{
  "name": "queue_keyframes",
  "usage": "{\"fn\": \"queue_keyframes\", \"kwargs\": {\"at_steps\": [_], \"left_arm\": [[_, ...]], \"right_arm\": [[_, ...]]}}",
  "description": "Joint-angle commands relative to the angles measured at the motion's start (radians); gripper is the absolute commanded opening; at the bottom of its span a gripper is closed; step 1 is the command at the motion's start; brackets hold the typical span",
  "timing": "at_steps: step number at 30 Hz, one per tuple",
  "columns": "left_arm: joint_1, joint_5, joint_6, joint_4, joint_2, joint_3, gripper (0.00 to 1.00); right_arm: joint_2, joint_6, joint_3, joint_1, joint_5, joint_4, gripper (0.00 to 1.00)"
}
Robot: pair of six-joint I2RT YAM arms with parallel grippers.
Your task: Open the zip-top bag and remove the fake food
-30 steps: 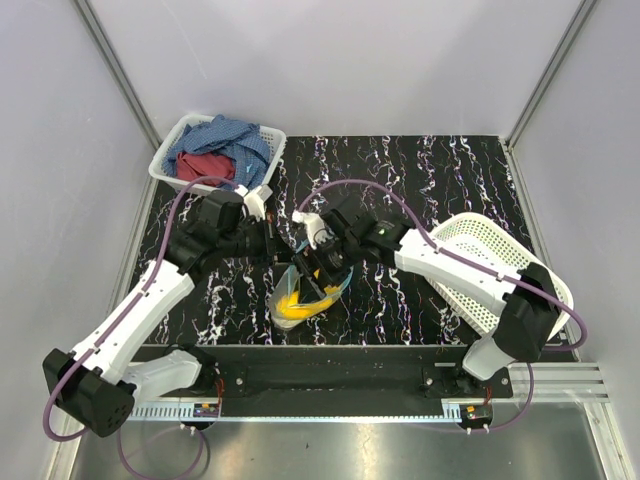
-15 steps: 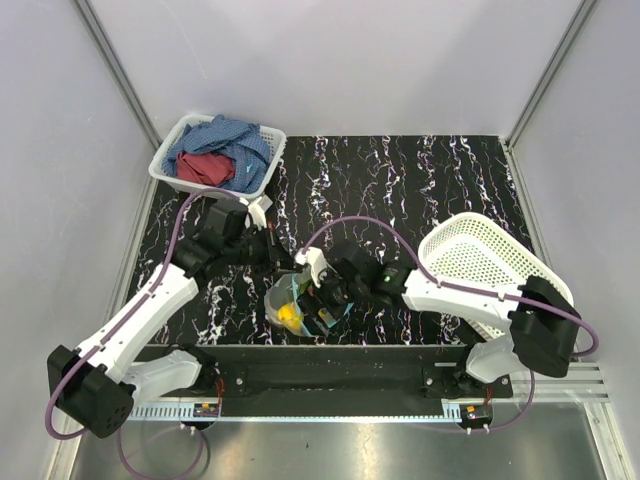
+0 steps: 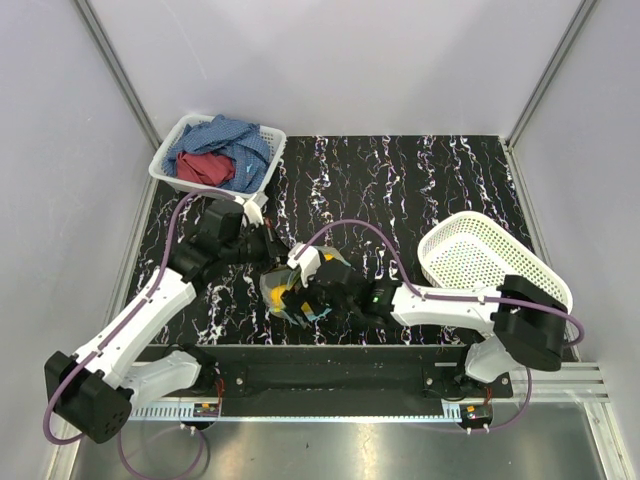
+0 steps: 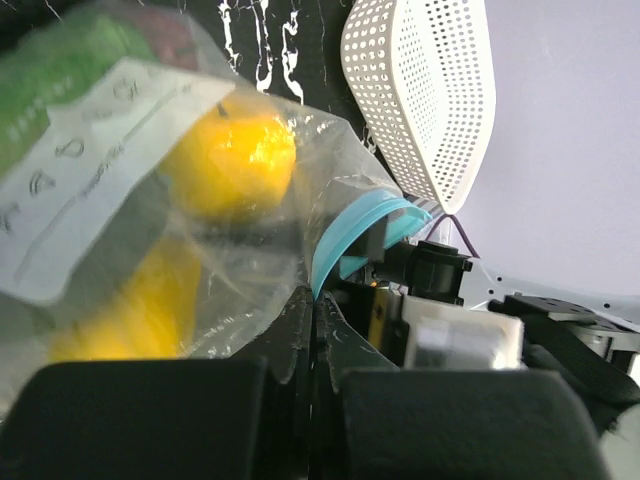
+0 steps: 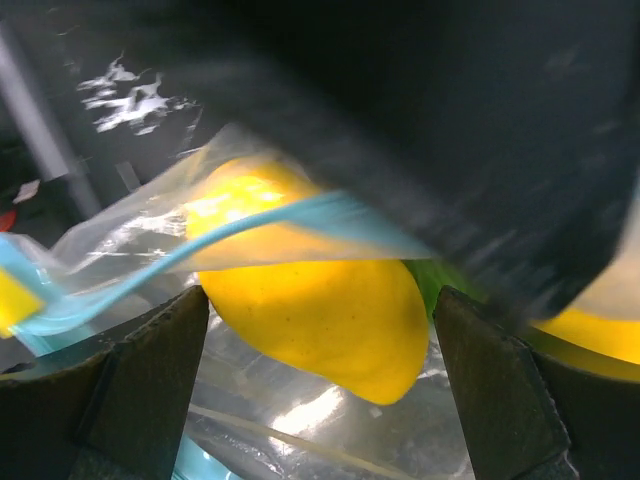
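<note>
left gripper (image 4: 312,335) is clenched on a fold of clear film at the side of the zip-top bag (image 3: 285,297). its fingers are pressed together with plastic between them, just below the teal zip strip (image 4: 348,232). right gripper (image 5: 320,298) is spread wide, one finger on each side of a yellow lemon (image 5: 310,325), and the strip runs across in front of it. whether that lemon lies behind film or in an open mouth cannot be told.

the bag sits between the two grippers, low over the dark marbled table (image 3: 420,180), near its near edge and left of centre. a second lemon (image 4: 228,165), some green food (image 4: 50,75) and a white label (image 4: 90,185) show through the film.

the bag looks light, soft and crinkly. its film is probably slick enough to slide out of a shallow pinch. the strip seems the stiffest part, so each lip is best taken right at the strip, on opposite sides, and drawn apart. the toy lemons look hard, smooth and rounded, so they would likely roll or squirt from a grip that is off their middle.

a white perforated basket (image 3: 480,262) lies well to the right. a smaller basket (image 3: 262,172) of blue and red cloths (image 3: 225,150) stands at the far left.
</note>
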Motion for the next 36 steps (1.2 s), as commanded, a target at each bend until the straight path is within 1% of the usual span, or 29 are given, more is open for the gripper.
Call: {"fn": "queue_keyframes", "kwargs": {"at_steps": [1, 4, 6, 8, 9, 12, 15, 16, 17, 19, 20, 23, 25, 26, 29, 32, 33, 34, 36], "left_arm": [[0.003, 0.014, -0.017, 0.058, -0.038, -0.01, 0.0], [0.003, 0.017, -0.009, 0.05, -0.039, -0.007, 0.0], [0.005, 0.017, -0.006, 0.044, -0.039, 0.001, 0.0], [0.003, 0.014, 0.0, 0.041, -0.039, 0.008, 0.0], [0.005, 0.015, 0.008, 0.035, -0.041, 0.01, 0.0], [0.005, 0.015, 0.023, 0.024, -0.042, 0.018, 0.0], [0.006, 0.017, 0.045, 0.012, -0.045, 0.022, 0.0], [0.006, 0.02, 0.049, 0.007, -0.045, 0.024, 0.0], [0.006, 0.021, 0.055, 0.004, -0.045, 0.025, 0.0], [0.006, 0.027, 0.071, 0.004, -0.044, 0.03, 0.0], [0.008, 0.032, 0.078, 0.003, -0.036, 0.033, 0.0], [0.008, 0.061, 0.092, -0.023, -0.015, 0.035, 0.0], [0.006, 0.078, 0.088, -0.028, -0.01, 0.015, 0.0], [0.008, 0.07, 0.086, -0.025, -0.018, 0.004, 0.0], [0.008, 0.05, 0.068, 0.006, -0.028, -0.039, 0.0], [0.003, 0.066, 0.034, 0.029, -0.021, -0.056, 0.0], [0.005, 0.061, 0.032, 0.029, -0.019, -0.061, 0.0], [0.005, 0.06, 0.034, 0.029, -0.016, -0.062, 0.0], [0.005, 0.049, 0.035, 0.032, -0.009, -0.076, 0.0]], "right_arm": [[0.073, -0.046, 0.065, 0.002, 0.143, 0.055, 0.97], [0.093, -0.04, 0.073, 0.004, 0.109, 0.053, 0.88], [0.087, -0.031, 0.073, 0.002, 0.101, 0.053, 0.76], [0.081, -0.033, 0.074, 0.002, 0.093, 0.047, 0.58], [0.07, -0.033, 0.074, 0.002, 0.08, 0.038, 0.47], [0.041, -0.026, 0.073, 0.002, 0.051, 0.015, 0.22], [-0.003, -0.014, 0.062, 0.002, 0.053, -0.024, 0.11], [-0.017, -0.013, 0.048, 0.002, 0.06, -0.028, 0.05], [-0.046, -0.007, 0.042, 0.002, 0.067, -0.034, 0.04], [-0.068, -0.006, 0.025, 0.002, 0.067, -0.044, 0.06], [-0.078, -0.011, 0.024, 0.002, 0.042, -0.059, 0.1], [-0.069, -0.013, 0.024, 0.002, -0.008, -0.079, 0.34], [-0.05, -0.022, 0.02, 0.004, -0.023, -0.068, 0.39], [-0.021, -0.035, 0.022, 0.002, -0.035, -0.059, 0.47], [0.051, -0.06, 0.036, 0.001, -0.023, -0.05, 0.58], [0.104, -0.066, 0.031, -0.002, -0.014, -0.002, 0.61], [0.113, -0.066, 0.021, -0.001, -0.014, 0.016, 0.68], [0.124, -0.072, 0.017, -0.004, -0.012, 0.031, 0.69], [0.17, -0.074, 0.016, -0.004, 0.007, 0.058, 0.76]]}}
